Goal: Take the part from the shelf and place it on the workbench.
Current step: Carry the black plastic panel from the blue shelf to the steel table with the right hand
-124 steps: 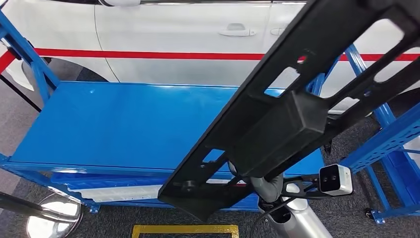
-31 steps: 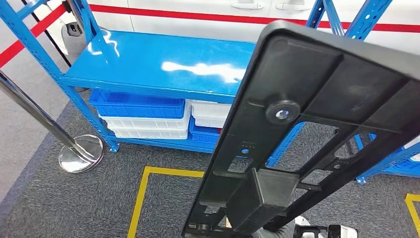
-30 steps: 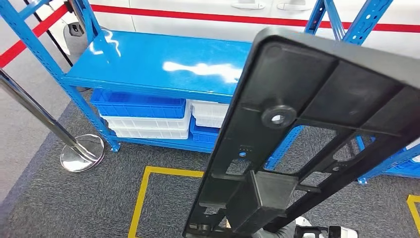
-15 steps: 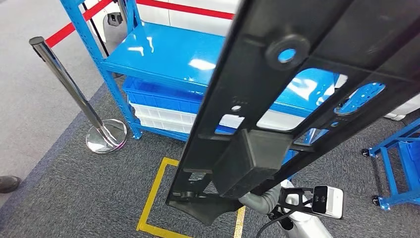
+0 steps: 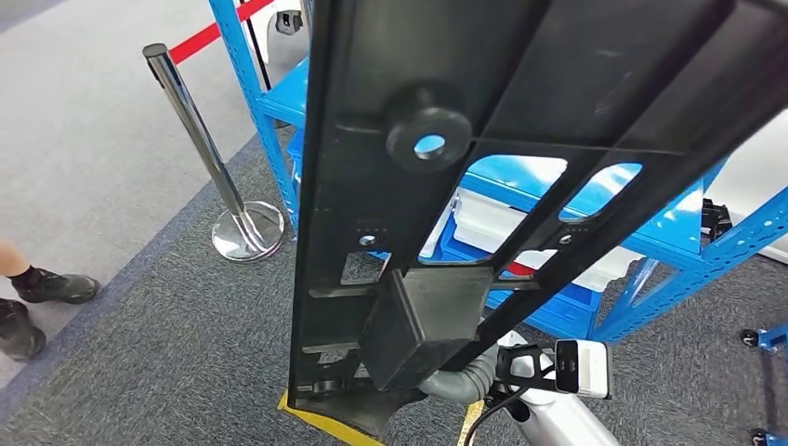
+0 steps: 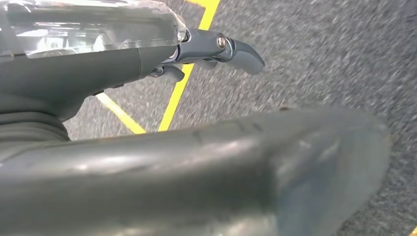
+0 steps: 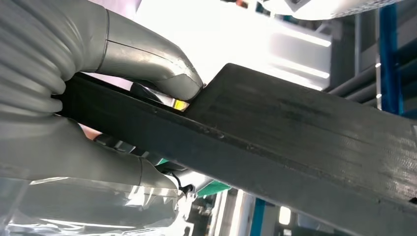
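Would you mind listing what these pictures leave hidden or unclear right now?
- Head view: the black part hides most of the blue shelf, and the picture's top edge cuts off the part's far end.
- Right wrist view: the part covers most of the scene behind it.
- Left wrist view: the grey shape closest to the camera is blurred and hides some of the carpet.

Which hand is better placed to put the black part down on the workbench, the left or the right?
The right hand. Its fingers already clasp the black part, which it carries upright. The left hand hangs over the carpet holding nothing.
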Action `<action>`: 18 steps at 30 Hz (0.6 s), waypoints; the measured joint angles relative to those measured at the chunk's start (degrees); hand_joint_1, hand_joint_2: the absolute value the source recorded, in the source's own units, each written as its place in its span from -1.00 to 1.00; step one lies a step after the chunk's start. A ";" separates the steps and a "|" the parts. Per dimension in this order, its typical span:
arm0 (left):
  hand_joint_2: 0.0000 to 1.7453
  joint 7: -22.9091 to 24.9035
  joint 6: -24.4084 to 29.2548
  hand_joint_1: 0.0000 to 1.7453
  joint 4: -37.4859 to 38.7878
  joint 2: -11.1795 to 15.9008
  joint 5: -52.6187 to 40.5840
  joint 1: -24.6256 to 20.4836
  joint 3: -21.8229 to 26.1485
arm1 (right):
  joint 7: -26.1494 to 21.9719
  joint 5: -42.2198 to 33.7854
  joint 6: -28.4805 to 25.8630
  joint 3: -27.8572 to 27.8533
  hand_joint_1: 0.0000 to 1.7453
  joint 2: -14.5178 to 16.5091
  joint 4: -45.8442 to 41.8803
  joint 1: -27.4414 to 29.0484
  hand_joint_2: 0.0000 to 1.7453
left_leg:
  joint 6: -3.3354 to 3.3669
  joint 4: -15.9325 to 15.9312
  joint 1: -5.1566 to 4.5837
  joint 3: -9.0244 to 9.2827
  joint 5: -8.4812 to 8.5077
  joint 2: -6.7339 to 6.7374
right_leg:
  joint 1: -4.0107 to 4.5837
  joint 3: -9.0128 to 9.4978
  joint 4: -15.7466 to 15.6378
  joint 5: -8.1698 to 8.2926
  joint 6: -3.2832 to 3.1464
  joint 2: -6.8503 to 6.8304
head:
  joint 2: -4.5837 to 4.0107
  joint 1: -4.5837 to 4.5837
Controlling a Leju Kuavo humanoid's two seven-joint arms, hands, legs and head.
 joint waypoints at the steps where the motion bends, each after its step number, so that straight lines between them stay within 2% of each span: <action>1: -1.00 -0.34 -0.02 -1.00 0.02 0.09 0.01 0.17 0.00 | -0.03 -0.06 -0.02 0.16 1.00 0.10 0.03 -0.14 1.00 | -0.30 0.71 -0.10 -0.38 -0.52 1.13 | -0.11 0.18 -0.30 0.13 -0.21 -0.73 | 0.00 0.00; 2: -1.00 -0.69 -0.04 -1.00 0.04 0.20 0.01 0.19 0.00 | -0.07 -0.09 -0.06 0.26 1.00 0.20 0.03 -0.23 1.00 | -0.56 2.51 -0.21 -1.23 -1.65 2.74 | -0.21 0.36 -0.60 0.24 -0.47 -1.55 | 0.00 0.00; 3: -1.00 -0.98 -0.05 -1.00 0.06 0.35 0.01 0.10 0.00 | -0.10 -0.05 -0.11 0.33 1.00 0.28 0.03 -0.25 1.00 | -0.76 5.47 -0.16 -2.58 -3.31 4.61 | -0.14 0.49 -0.72 0.25 -0.66 -2.43 | 0.00 0.00; 4: -1.00 -1.17 -0.08 -1.00 0.07 0.50 0.01 -0.05 0.00 | -0.14 0.06 -0.14 0.36 1.00 0.33 0.03 -0.16 1.00 | -1.02 9.30 -0.05 -4.41 -5.19 5.78 | -0.04 0.53 -0.73 0.20 -0.83 -3.31 | 0.00 0.00; 5: -1.00 -1.23 -0.15 -1.00 0.07 0.63 0.01 -0.17 0.00 | -0.18 0.16 -0.05 0.37 1.00 0.34 0.03 0.04 1.00 | -1.29 13.07 0.15 -6.18 -6.67 6.24 | 0.05 0.55 -0.71 0.14 -0.92 -4.25 | 0.00 0.00; 6: -1.00 -1.19 -0.24 -1.00 0.07 0.78 0.01 -0.17 0.00 | -0.21 0.26 0.20 0.38 1.00 0.37 0.03 0.28 1.00 | -1.54 15.50 0.36 -7.31 -7.28 6.44 | 0.10 0.57 -0.70 0.07 -0.94 -5.14 | 0.00 0.00; 7: -1.00 -1.12 -0.32 -1.00 0.08 0.91 0.02 -0.06 0.00 | -0.24 0.31 0.60 0.38 1.00 0.43 0.03 0.54 1.00 | -1.76 15.92 0.55 -7.41 -6.87 6.61 | 0.11 0.60 -0.68 -0.01 -0.91 -5.94 | 0.00 0.00; 8: -1.00 -1.06 -0.38 -1.00 0.12 1.04 0.02 0.08 0.00 | -0.26 0.30 1.09 0.38 1.00 0.55 0.02 0.78 1.00 | -1.93 13.98 0.71 -6.30 -5.51 6.93 | 0.10 0.66 -0.65 -0.09 -0.83 -6.65 | 0.00 0.00; 9: -1.00 -1.06 -0.39 -1.00 0.19 1.22 0.03 0.20 0.00 | -0.26 0.30 1.53 0.38 1.00 0.73 0.02 0.98 1.00 | -2.00 10.12 0.82 -4.16 -3.58 7.63 | 0.10 0.75 -0.57 -0.22 -0.69 -7.27 | 0.00 0.00; 11: -1.00 -1.29 -0.49 -1.00 0.33 1.57 0.03 0.17 -0.01 | -0.27 0.41 1.98 0.36 1.00 1.23 -0.10 1.46 1.00 | -1.55 2.63 0.54 -0.15 -1.18 9.54 | 0.32 0.88 -0.36 -0.54 -0.23 -8.37 | 0.00 0.01; 12: -1.00 -1.42 -0.58 -1.00 0.40 1.76 0.03 0.16 -0.01 | -0.28 0.50 2.02 0.33 1.00 1.49 -0.19 1.77 1.00 | -1.16 0.61 0.33 0.85 -0.77 10.04 | 0.44 0.92 -0.27 -0.67 0.04 -8.85 | 0.00 0.01; 13: -1.00 -1.50 -0.67 -1.00 0.46 1.93 0.03 0.22 -0.02 | -0.28 0.59 2.01 0.29 1.00 1.70 -0.27 2.12 1.00 | -0.72 0.01 0.09 1.01 -0.89 10.03 | 0.54 0.96 -0.26 -0.74 0.30 -9.30 | 0.00 0.01; 15: -1.00 -1.54 -0.73 -1.00 0.63 2.25 0.02 0.64 -0.04 | -0.28 0.67 1.98 0.23 1.00 2.07 -0.35 2.65 1.00 | 0.05 -0.26 0.12 0.87 -0.56 8.99 | 0.49 1.05 -0.26 -0.86 0.86 -9.77 | 0.00 0.00; 16: -1.00 -1.53 -0.75 -1.00 0.70 2.35 0.02 0.81 -0.05 | -0.28 0.69 1.99 0.21 1.00 2.21 -0.40 2.85 1.00 | 0.40 -0.53 0.20 0.91 -0.36 8.52 | 0.36 0.93 0.17 -1.31 1.13 -8.98 | 0.00 0.00; 18: -1.00 -1.47 -0.80 -1.00 0.79 2.48 0.01 0.75 -0.10 | -0.28 0.78 2.16 -0.01 1.00 2.40 -0.59 3.43 1.00 | 1.05 -1.01 0.39 1.00 0.11 7.57 | 0.10 -0.80 4.22 -4.15 1.44 -6.22 | 0.00 0.01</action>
